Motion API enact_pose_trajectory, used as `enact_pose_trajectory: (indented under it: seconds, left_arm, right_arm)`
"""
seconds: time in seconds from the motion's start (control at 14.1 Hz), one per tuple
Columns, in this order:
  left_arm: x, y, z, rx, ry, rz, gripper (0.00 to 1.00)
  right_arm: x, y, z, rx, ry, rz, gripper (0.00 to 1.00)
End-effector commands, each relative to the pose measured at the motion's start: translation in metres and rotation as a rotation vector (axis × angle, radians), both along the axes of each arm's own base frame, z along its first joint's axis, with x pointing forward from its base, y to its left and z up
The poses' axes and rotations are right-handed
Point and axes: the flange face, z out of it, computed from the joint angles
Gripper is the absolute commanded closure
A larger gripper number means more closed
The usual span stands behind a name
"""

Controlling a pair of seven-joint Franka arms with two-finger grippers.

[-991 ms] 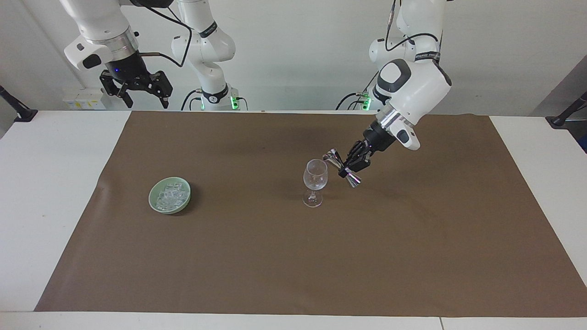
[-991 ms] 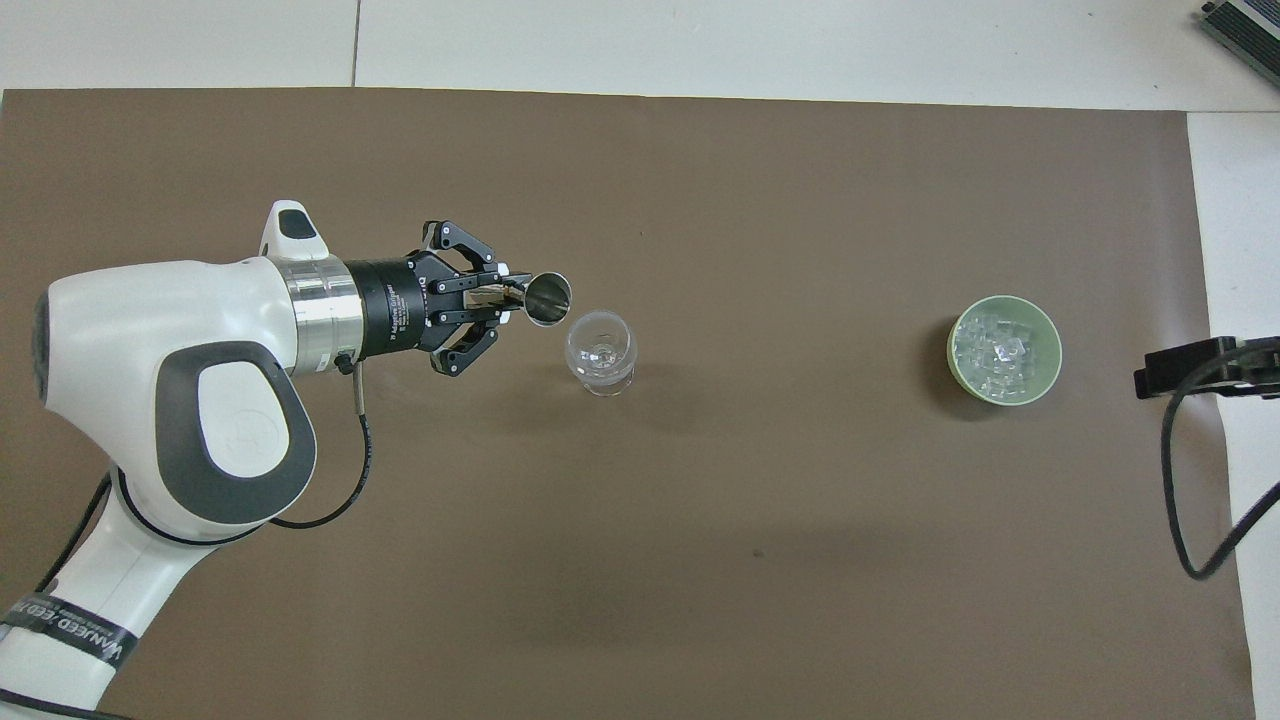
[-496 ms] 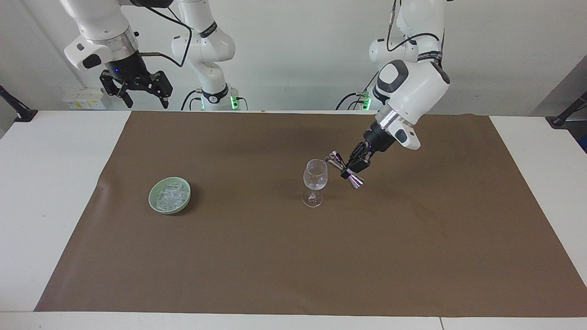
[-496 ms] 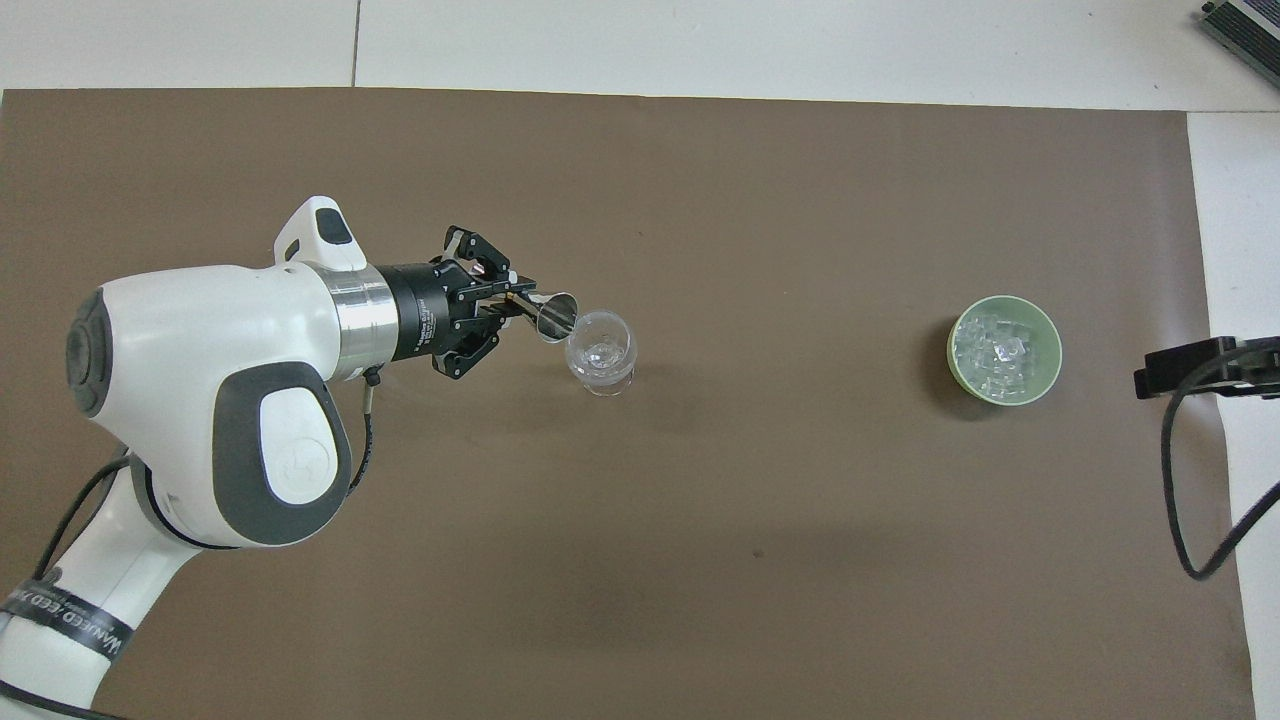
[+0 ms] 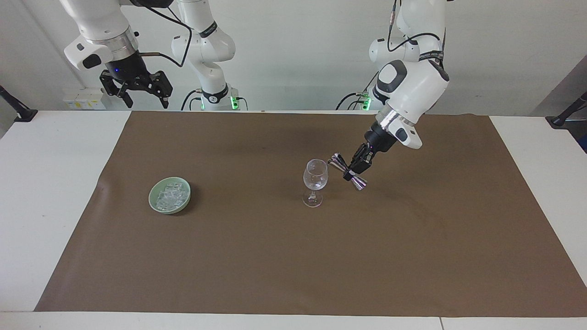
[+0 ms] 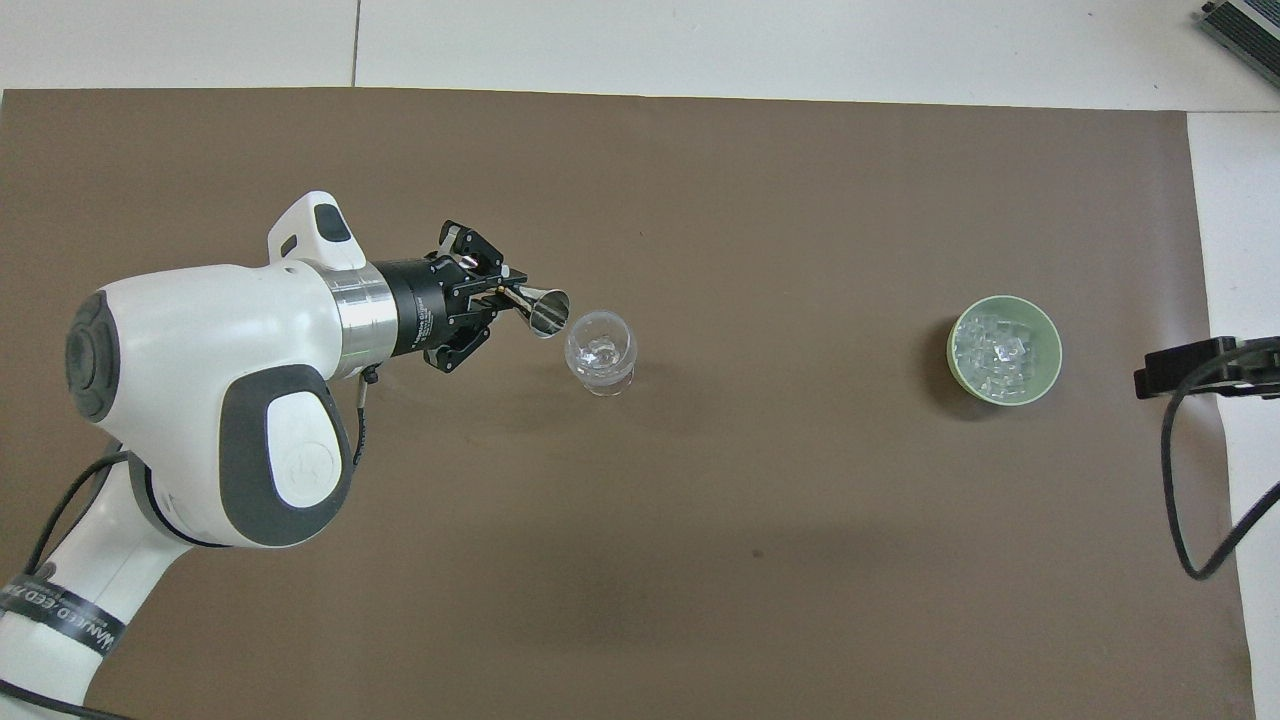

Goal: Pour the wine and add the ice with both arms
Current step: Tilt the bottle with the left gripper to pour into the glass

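A clear wine glass stands upright on the brown mat; it also shows in the overhead view. My left gripper is shut on a silver double-ended jigger, tilted with its upper mouth beside the glass's rim, just short of it. In the overhead view the left gripper holds the jigger beside the glass. The ice is heaped in a green bowl toward the right arm's end; the bowl holds ice in the overhead view too. My right gripper is open, raised over the table's edge near its base, waiting.
White tabletop flanks the mat at both ends. A black cable and the right gripper's tip show at the overhead view's edge beside the bowl. A black clamp stands at the table's corner.
The left wrist has rolled, tilting the jigger more steeply, and its mouth has drawn slightly back from the glass's rim. The right arm has not moved.
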Motion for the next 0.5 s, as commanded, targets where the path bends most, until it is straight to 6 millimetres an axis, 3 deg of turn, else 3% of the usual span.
enact_pose_trajectory:
  seconds: [0.0,0.42]
  left_arm:
    - [-0.0002,-0.0005,0.0008,0.015,-0.035,0.022,1.0]
    - [-0.001,-0.0046,0.0007,0.014,-0.045,0.021,1.0]
  right_arm:
    - [-0.0045,-0.0018,0.0028,0.008,0.008,0.022,0.0]
    - [-0.0045,-0.0018,0.0028,0.008,0.008,0.022,0.0]
